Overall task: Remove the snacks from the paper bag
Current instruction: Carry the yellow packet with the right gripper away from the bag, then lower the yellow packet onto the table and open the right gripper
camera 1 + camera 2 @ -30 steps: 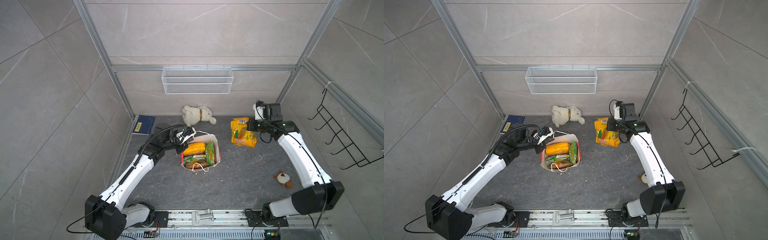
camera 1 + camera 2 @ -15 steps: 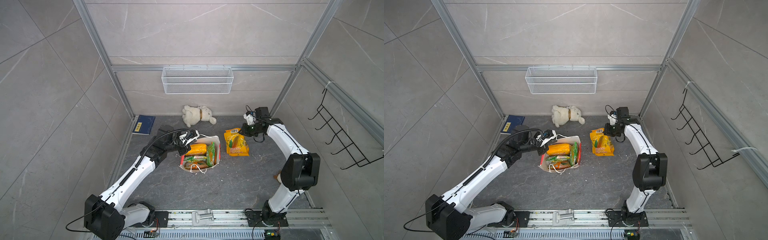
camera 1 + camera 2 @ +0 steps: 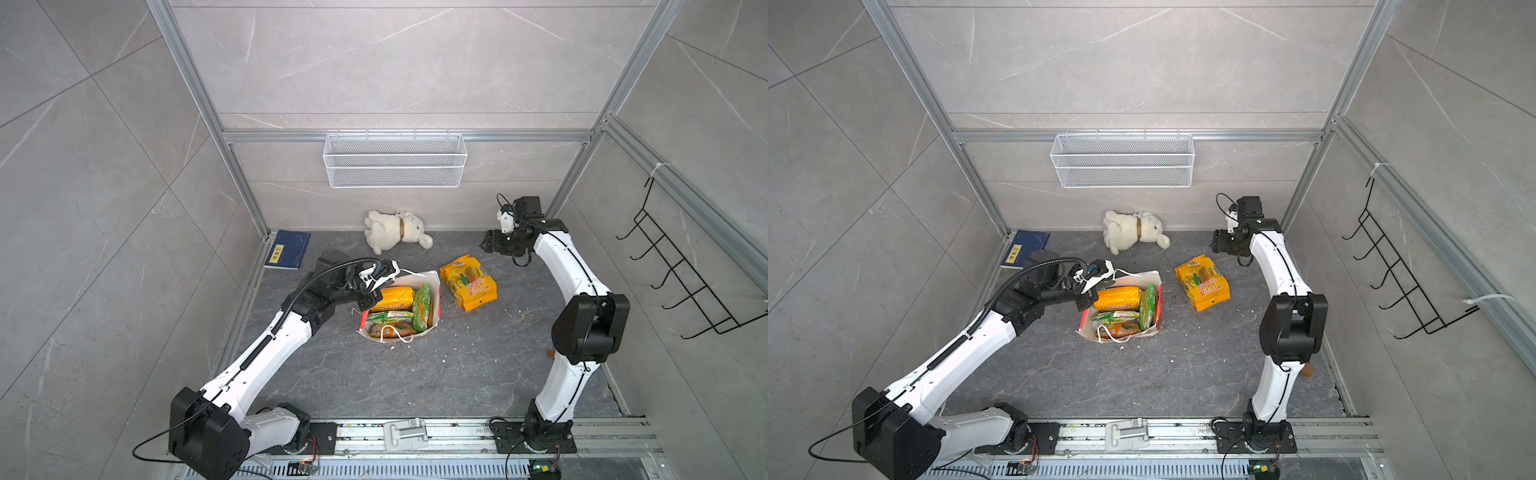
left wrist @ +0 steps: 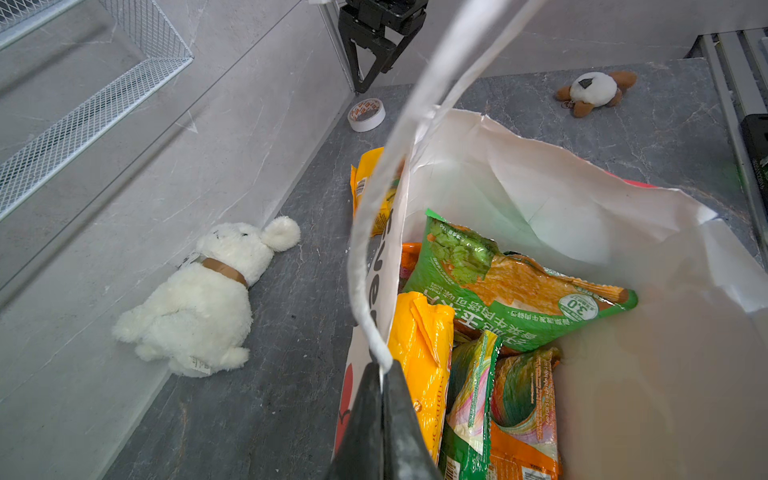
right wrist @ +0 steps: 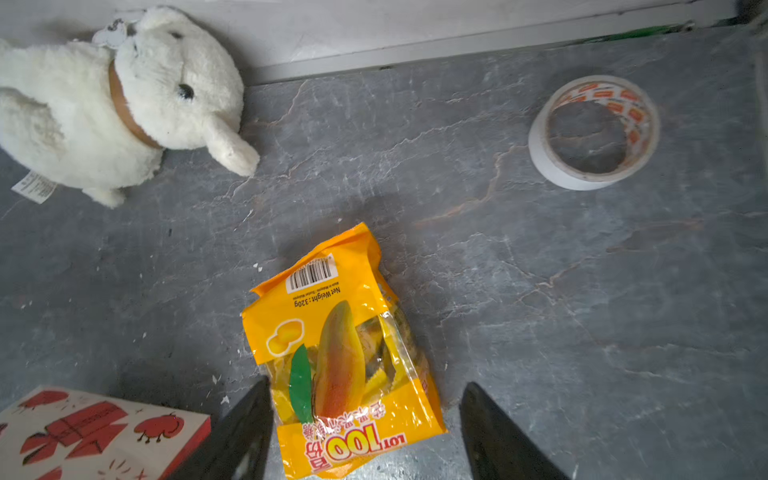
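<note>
In both top views: grey veined stone counter [image 3: 415,374], tiled walls. The crinkled paper bag [image 3: 415,278] stands mid-counter, with a glossy yellow packet [image 3: 468,282] at its 2 o'clock.

Left wrist view: my left fingers [image 4: 361,424] pinch the bag's white cord [image 4: 357,257], and foil snacks [image 4: 519,291] lie inside.

Right wrist view: my right fingers [image 5: 245,432] are spread wide, off the packet.

brown toy [image 3: 550,353] mostly hidden behind right arm elbow in both top views; paper bag [image 5: 95,432] cut by wrist-view edge; snacks [image 4: 498,291] overlap, lower ones hidden
</note>
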You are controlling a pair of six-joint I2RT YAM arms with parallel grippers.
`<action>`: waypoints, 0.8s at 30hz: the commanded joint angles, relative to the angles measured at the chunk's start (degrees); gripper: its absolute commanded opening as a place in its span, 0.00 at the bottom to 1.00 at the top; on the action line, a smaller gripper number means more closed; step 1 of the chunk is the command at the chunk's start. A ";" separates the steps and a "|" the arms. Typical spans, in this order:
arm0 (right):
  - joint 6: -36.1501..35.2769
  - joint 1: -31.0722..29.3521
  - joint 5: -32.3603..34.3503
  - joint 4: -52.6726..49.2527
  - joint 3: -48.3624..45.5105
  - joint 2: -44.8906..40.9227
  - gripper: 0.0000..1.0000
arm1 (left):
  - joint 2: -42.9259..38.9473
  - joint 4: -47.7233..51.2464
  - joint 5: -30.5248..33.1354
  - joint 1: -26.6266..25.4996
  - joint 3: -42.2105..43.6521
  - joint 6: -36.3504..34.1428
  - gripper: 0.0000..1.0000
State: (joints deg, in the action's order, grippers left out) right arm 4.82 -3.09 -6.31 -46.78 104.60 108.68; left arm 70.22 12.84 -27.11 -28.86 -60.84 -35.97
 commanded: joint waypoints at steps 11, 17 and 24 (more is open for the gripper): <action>-7.13 -10.20 10.43 1.63 -9.73 1.47 0.99 | 1.66 -1.17 -2.78 -0.84 -2.49 0.28 0.00; -8.07 -13.77 14.51 0.96 -7.34 6.27 0.99 | 2.26 -1.42 -2.74 -0.84 -3.05 0.76 0.00; -4.13 -15.43 19.17 1.44 -4.46 11.60 0.93 | 1.99 -1.41 -3.05 -0.84 -3.07 0.90 0.00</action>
State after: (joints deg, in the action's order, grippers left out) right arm -1.13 -18.63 8.67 -45.21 97.36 118.13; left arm 71.99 12.78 -27.09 -28.99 -61.80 -35.79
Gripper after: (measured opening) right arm 0.944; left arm 0.049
